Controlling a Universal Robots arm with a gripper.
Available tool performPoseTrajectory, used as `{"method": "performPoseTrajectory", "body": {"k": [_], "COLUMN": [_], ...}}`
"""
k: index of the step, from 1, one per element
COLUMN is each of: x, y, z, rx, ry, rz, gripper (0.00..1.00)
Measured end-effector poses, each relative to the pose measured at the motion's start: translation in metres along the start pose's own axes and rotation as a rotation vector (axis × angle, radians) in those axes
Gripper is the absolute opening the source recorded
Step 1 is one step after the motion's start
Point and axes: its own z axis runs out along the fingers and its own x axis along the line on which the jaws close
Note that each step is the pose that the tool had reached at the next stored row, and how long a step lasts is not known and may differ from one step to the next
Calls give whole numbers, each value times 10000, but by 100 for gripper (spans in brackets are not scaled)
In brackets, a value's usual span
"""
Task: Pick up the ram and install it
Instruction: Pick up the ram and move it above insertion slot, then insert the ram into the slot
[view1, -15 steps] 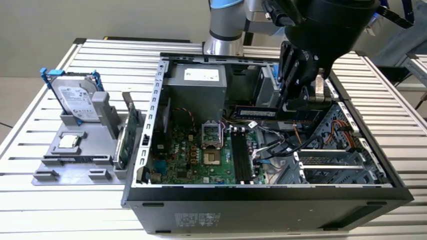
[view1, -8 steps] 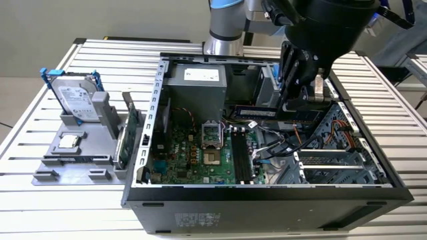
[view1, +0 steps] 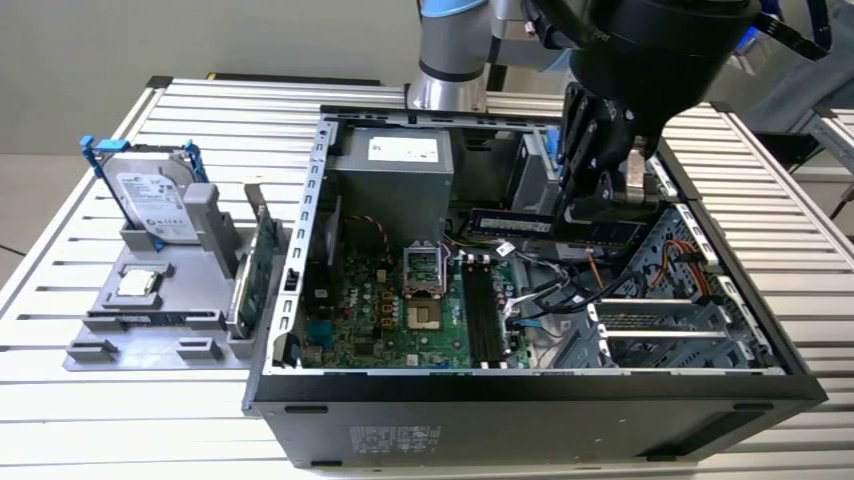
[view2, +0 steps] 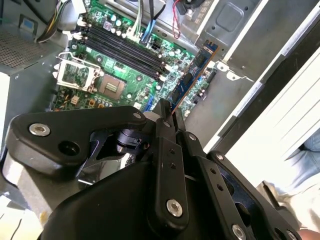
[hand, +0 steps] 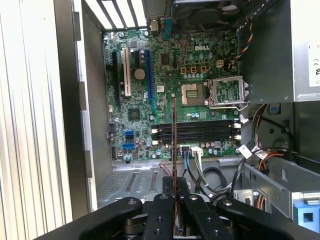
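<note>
A slatted aluminium table (view1: 94, 420) carries an open desktop computer case (view1: 534, 390) lying on its side. Just beside it, toward the exterior view's left, stands a grey parts holder (view1: 160, 335).

The robot arm (view1: 454, 50) reaches down from behind the case, and its black pincer (view1: 597, 207) hangs inside the open chassis toward the exterior view's right. The pincer is closed on the ram (view1: 527, 223), clamping it near its middle. The stick juts out from the fingers on both sides, toward the exterior view's right and toward its left, beside the grey power supply (view1: 394, 170).

The green motherboard (view1: 387, 320) lies flat on the bottom of the case. In the holder, a silver hard drive in a blue frame (view1: 144, 200) stands on edge, and a green expansion card (view1: 262, 262) stands on edge between the drive and the case wall.

In the second wrist view the ram (view2: 192, 77) runs out from the pincer (view2: 172, 115) on edge above the board. In the first wrist view it shows edge-on as a thin line (hand: 174, 145), held clear above the memory slots (hand: 195, 132) and crossing them. The CPU socket (hand: 192, 93) lies just beyond the slots.
</note>
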Motion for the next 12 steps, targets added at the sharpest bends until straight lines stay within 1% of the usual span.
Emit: {"method": "performPoseTrajectory", "body": {"k": [12], "x": [0], "y": [0], "z": [0], "rx": [-6], "ry": [-4], "rz": [341], "gripper": [0]}}
